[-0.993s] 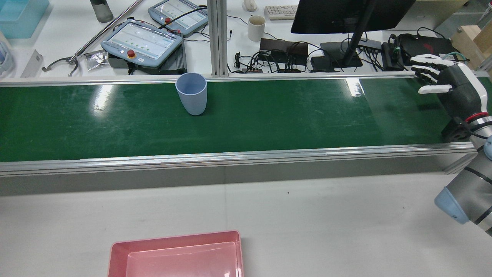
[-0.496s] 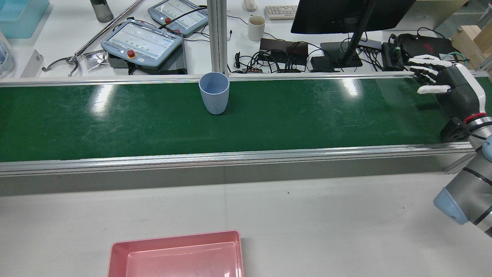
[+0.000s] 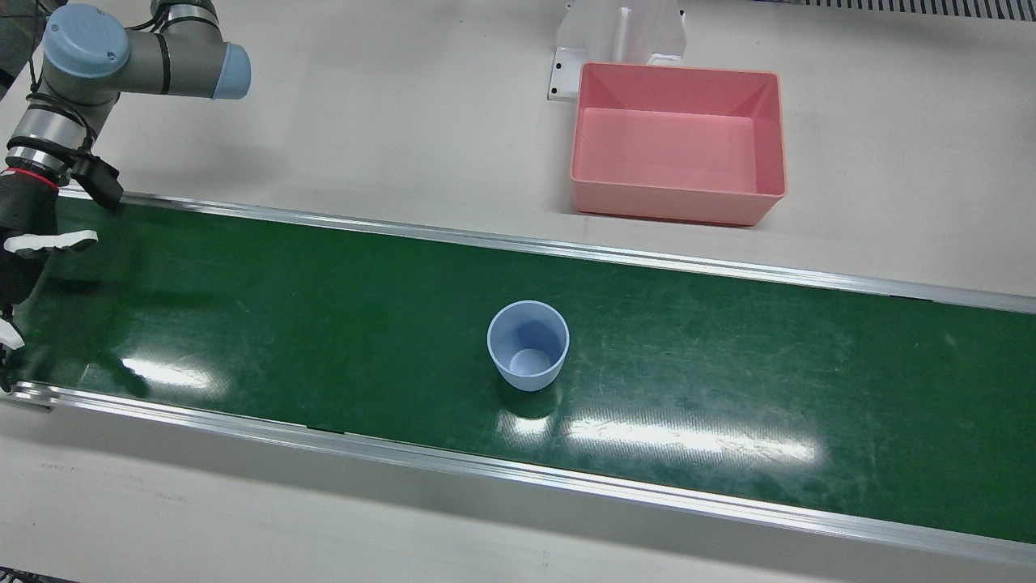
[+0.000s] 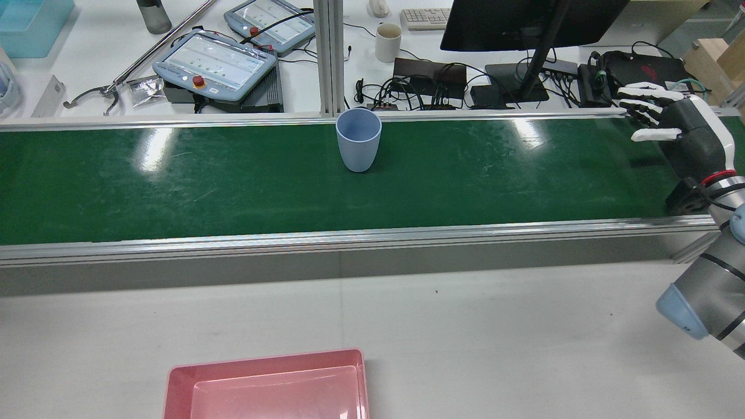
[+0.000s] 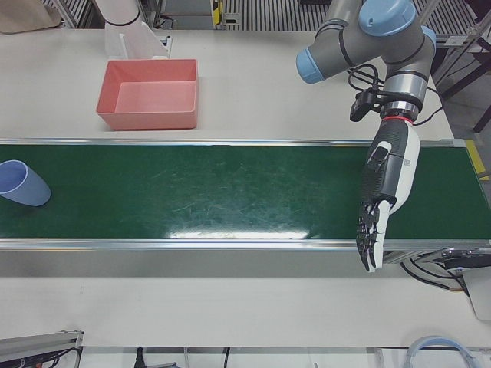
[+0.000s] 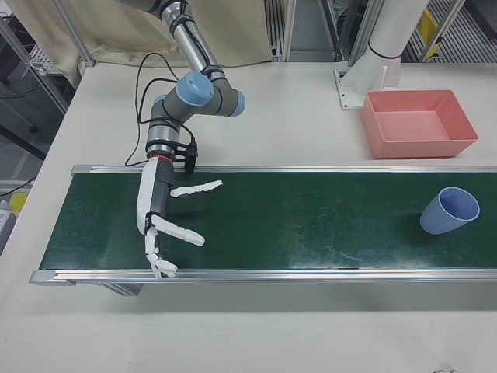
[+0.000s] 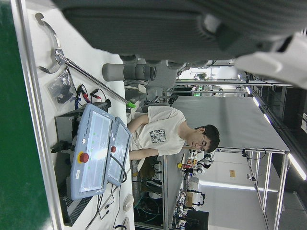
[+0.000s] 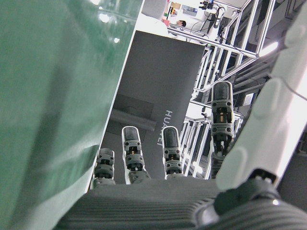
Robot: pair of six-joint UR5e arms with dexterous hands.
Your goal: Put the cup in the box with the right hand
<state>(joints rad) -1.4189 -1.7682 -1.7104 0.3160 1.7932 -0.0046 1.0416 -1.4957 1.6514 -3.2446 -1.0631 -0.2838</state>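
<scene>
While upright, cup [image 4: 358,140] well apart from right hand [image 4: 675,125].

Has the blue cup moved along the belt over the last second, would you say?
Yes. The blue cup has shifted rightward in the rear view, passing the upright aluminium post.

One legible marking is present: the brand name "HUAWEI" [image 8: 166,127], printed in pale letters on the dark back panel of the monitor [image 8: 158,86] in the right hand view. The lettering lies on its side in that view, running along the lower part of the panel. The two teach pendants [image 7: 98,153] in the left hand view show lit screens, but their content is too small to read. The graphic on the person's [image 7: 168,136] white shirt cannot be deciphered. No other text, number or sign is readable.
</scene>
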